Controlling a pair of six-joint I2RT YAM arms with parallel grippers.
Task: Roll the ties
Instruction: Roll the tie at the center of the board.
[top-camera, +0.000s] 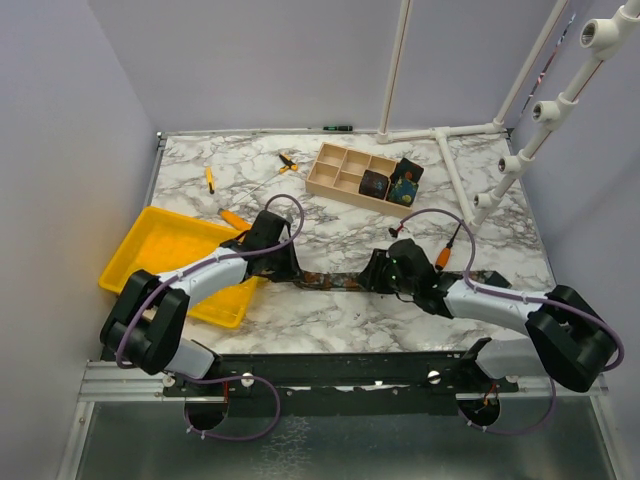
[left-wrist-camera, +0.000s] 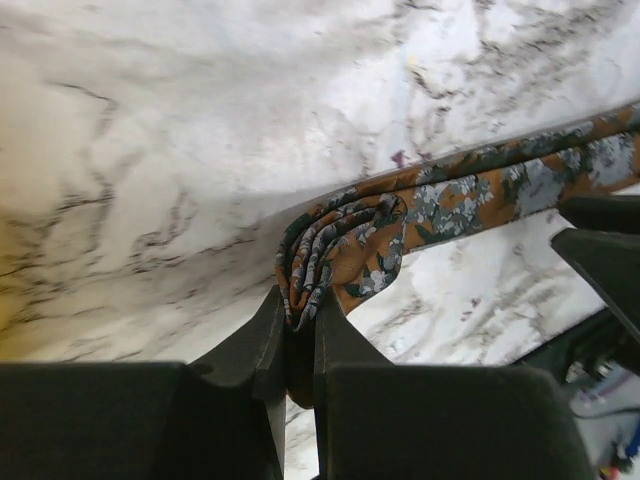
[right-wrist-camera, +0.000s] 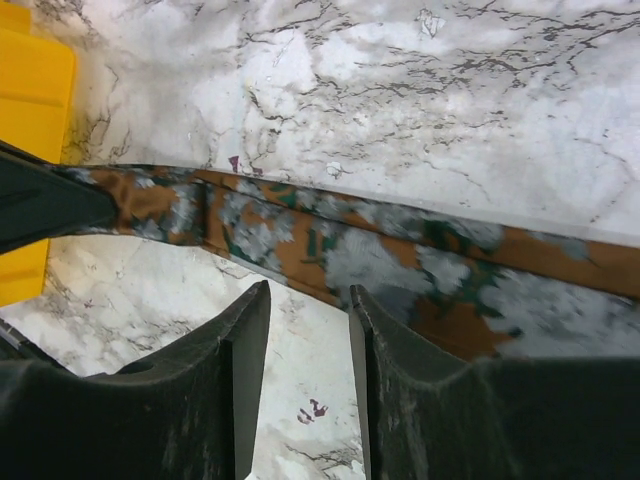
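A rust-brown tie with grey-green print lies stretched across the marble table between my two grippers. My left gripper is shut on its left end. In the left wrist view the gripper pinches a small, loosely coiled roll of the tie, and the rest runs off to the right. My right gripper is open. In the right wrist view the gripper stands just on the near side of the flat tie, with bare table between the fingers. Three dark rolled ties sit in the wooden box.
A wooden compartment box stands at the back centre. A yellow tray lies at the left, also seen in the right wrist view. Orange-handled screwdrivers lie around. White pipe frame at the back right.
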